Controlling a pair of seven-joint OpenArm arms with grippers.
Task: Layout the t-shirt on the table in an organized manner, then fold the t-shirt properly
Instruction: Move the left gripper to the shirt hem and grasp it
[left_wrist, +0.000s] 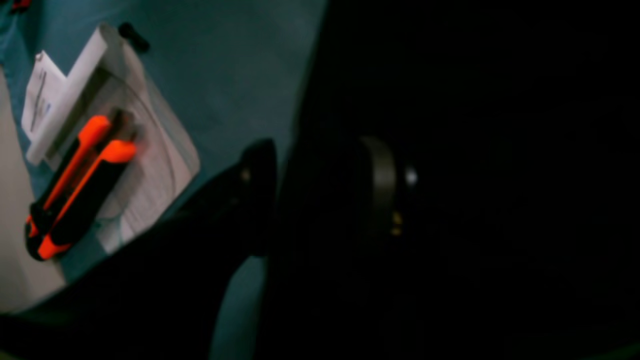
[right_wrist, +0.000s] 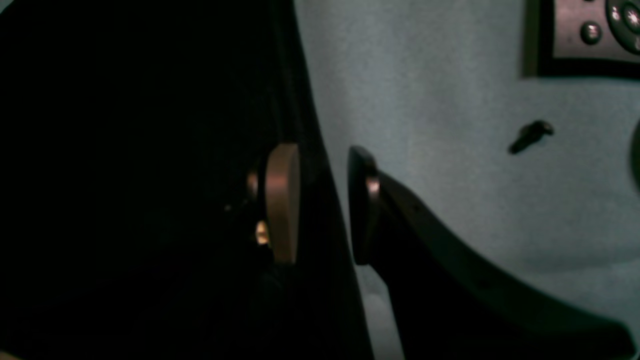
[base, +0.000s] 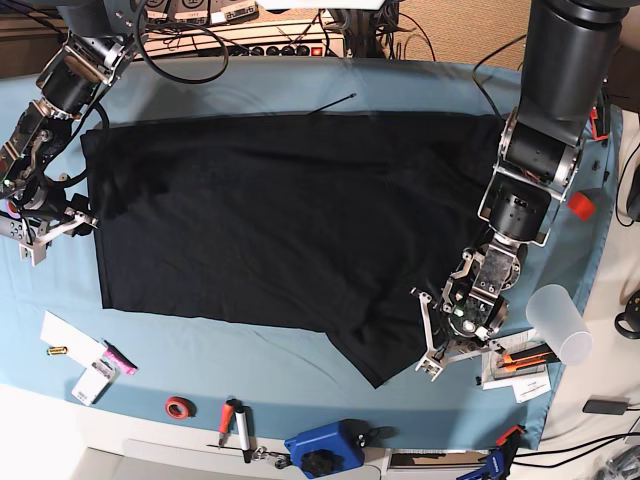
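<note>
base: bright, even, sharp, soft shadows | left wrist: dim, blurred, t-shirt near-black, no detail | right wrist: dim, soft focus, grainy table

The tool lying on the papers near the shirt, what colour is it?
The tool is bright orange and black, clearest in the left wrist view.

table blue-clothed; black t-shirt spread across it; orange-black cutter, red tape roll near edge.
</note>
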